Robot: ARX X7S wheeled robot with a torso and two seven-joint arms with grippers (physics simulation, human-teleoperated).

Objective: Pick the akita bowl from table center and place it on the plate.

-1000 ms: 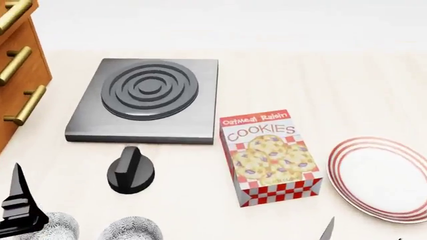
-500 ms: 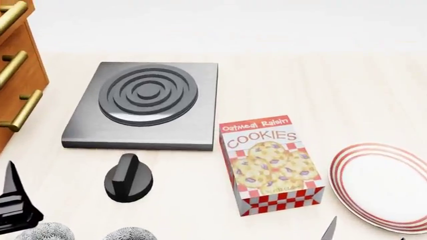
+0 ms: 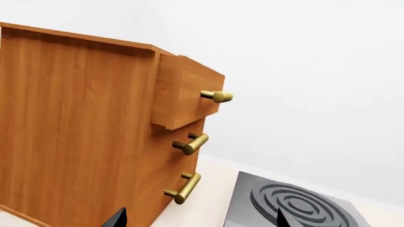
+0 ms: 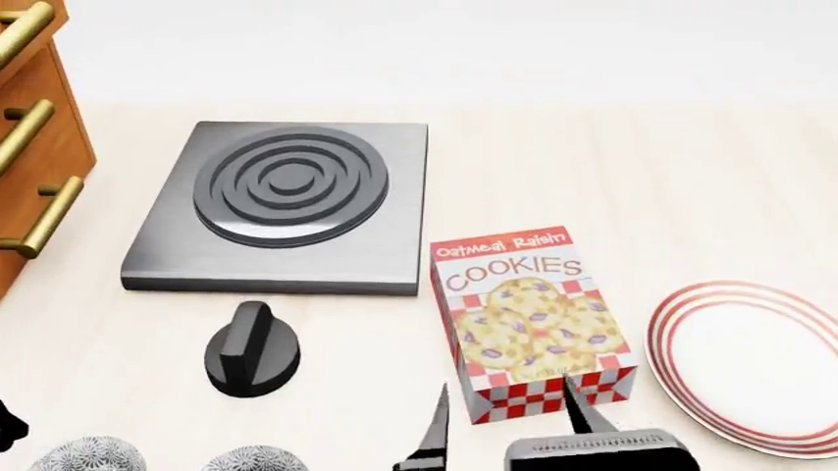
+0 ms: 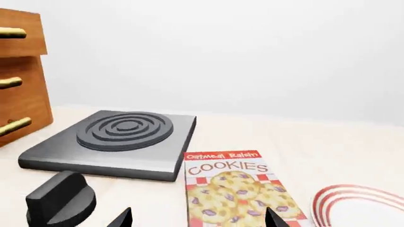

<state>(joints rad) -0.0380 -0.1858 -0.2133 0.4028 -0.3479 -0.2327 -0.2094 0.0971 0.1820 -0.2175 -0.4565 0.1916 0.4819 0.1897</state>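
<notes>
Right gripper point(image 4: 508, 427) hangs spread, empty, beside the cookie box point(image 4: 535, 319). Akita bowl point(image 4: 255, 459) at seven o'clock; its twin point(image 4: 88, 456) invites mix-up. Left gripper's state: open.

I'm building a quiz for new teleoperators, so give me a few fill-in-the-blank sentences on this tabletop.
1. The box between the stove plate and the plate is printed with the word ____.
2. The plate's rim rings are ____.
3. The drawer unit has ____ brass handles.
4. The right gripper is ____.

Missing words: COOKIES; red; three; open
</notes>
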